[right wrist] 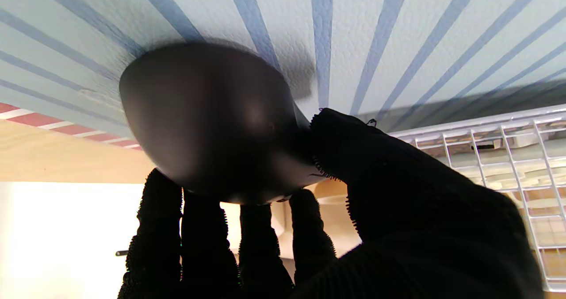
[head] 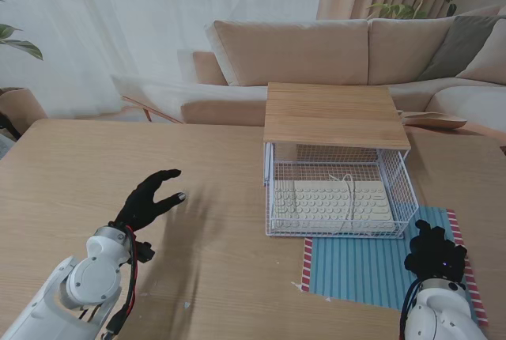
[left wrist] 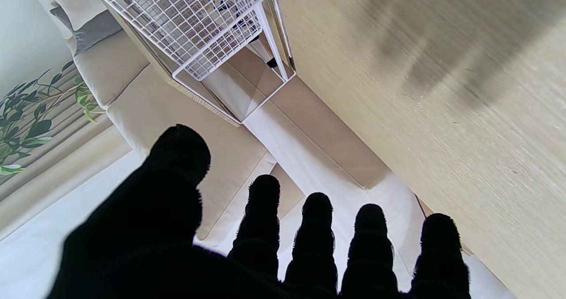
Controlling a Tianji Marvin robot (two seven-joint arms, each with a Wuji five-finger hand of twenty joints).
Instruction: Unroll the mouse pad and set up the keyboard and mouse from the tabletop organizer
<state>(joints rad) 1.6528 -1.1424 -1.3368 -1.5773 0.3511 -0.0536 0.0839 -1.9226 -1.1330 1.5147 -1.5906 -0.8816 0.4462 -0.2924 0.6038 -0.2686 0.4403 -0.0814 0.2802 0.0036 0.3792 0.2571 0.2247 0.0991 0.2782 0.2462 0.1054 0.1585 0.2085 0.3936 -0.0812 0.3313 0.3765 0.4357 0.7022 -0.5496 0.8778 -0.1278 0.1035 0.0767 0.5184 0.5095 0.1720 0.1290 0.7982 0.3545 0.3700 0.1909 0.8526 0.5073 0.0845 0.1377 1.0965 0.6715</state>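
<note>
Right wrist view: right hand (right wrist: 283, 219) grips unmarked dark mouse (right wrist: 208, 122).

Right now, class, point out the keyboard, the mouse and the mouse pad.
keyboard (head: 330, 202), stand view, on its keys.
mouse (right wrist: 208, 122), right wrist view, on its dark shell.
mouse pad (head: 356, 273), stand view, on its bare striped surface.

Both arms were glossy white with rounded shells and silver wrist rings. Each hand, left hand (head: 150, 200) and right hand (head: 435, 254), wore a black knit glove; red and black cables ran beside the left wrist.
</note>
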